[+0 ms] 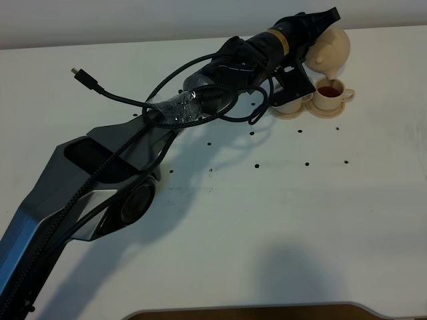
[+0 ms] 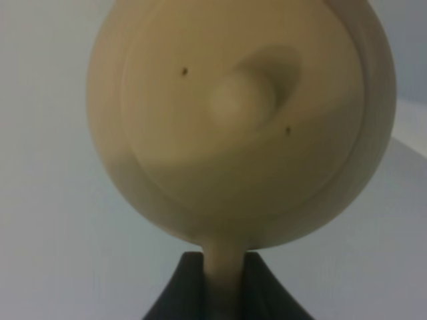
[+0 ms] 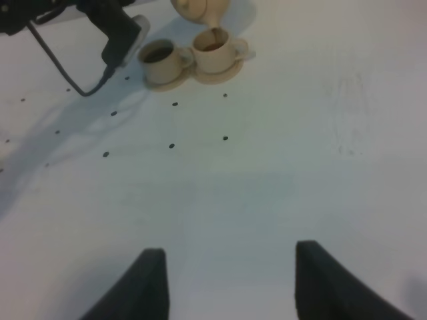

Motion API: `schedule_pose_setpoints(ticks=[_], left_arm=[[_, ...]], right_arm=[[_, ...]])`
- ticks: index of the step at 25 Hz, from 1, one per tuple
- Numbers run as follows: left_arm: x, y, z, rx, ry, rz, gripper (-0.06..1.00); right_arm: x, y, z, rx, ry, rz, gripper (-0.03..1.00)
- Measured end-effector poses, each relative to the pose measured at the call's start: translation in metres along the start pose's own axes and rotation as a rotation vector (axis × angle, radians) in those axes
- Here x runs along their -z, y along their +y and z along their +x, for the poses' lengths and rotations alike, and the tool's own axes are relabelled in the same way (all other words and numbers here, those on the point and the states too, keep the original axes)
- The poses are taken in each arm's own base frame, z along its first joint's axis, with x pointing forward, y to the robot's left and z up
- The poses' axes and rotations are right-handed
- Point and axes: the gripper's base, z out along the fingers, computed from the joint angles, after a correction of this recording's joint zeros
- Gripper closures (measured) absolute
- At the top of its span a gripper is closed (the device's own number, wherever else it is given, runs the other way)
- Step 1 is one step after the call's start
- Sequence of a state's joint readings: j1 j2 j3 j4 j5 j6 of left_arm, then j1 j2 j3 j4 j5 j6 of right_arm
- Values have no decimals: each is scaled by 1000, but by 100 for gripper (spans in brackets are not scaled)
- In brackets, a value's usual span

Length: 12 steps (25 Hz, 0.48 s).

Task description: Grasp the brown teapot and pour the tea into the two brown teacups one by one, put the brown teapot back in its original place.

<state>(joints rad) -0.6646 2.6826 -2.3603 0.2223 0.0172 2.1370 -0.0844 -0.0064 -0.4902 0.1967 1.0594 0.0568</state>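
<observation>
Pale beige and round, the teapot hangs in the air at the far right part of the white table. It is tipped forward, with its short spout pointing down over a cup. In the left wrist view the teapot fills the picture: you see its round lid with a small knob in the middle and two tiny dark specks. The left hand is clenched on the teapot's handle, which sits between the two dark fingers.

Just under the spout stands one of the two beige teacups on its small saucer. It has red-brown tea in it, and its loop handle points to the right. The other teacup stands just beside it on its own saucer, and the two saucers touch. It holds dark tea too. In the high view this cup is mostly hidden behind the black arm.

The left arm reaches far across the table from the near left. Black cables loop around it, and one loose plug end sticks out over the table. Small dark dots run in rows across the table top.

The right hand is over a bare part of the table, well apart from the cups. Its two dark fingers stand wide apart and grip nothing.
</observation>
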Motion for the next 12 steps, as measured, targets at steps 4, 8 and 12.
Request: schedule_pose_setpoints(ticks=[4,8,12], left_arm=[[0,2,-1,-7,1,-8,81],[0,3,-2,-34,4,-9,81],[0,4,-2,-59,10,-16,81]], right_arm=[[0,0,0,0,0,0,52],[0,0,0,0,0,0,52],[0,0,0,0,0,0,52]])
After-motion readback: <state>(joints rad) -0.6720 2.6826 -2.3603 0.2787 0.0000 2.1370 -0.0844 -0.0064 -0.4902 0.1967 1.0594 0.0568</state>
